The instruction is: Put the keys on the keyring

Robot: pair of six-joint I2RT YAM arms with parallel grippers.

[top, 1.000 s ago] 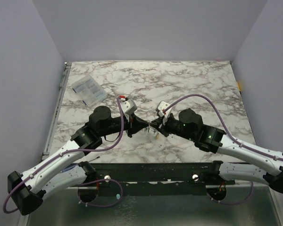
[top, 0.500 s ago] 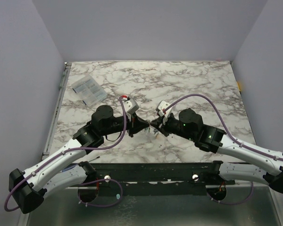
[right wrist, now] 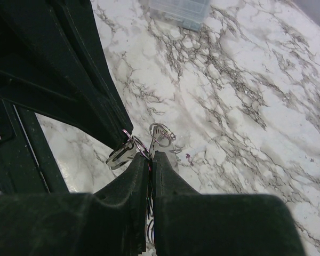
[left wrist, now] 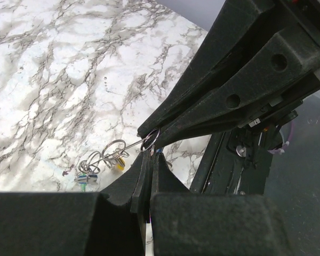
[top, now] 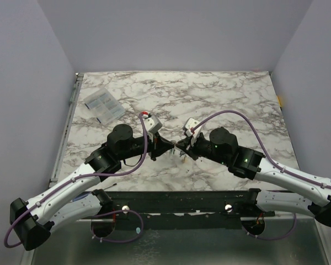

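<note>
The left gripper [top: 168, 146] and the right gripper [top: 181, 146] meet tip to tip high over the marble worktop [top: 220, 99], their jaws pointing at each other. The left jaws are pressed fully together, and the thin wire of the keyring [left wrist: 149, 143] is caught right at their tips. The right jaws are all but together too, leaving only a hairline slit, and they nip the same ring from the opposite side, so the small loop stands between the two pairs of tips and touches both. A strand of wire runs from that loop away to one side of the jaws, down to a little cluster of further loops hanging in the air just beside and below the tips. The keys [left wrist: 89, 176] hang in that cluster, their coloured heads clear above the marble, close to the jaws but not between them; how each one is threaded is too small to tell. A clear plastic packet [top: 103, 105] lies well apart from both jaws, far beyond the left arm.
</note>
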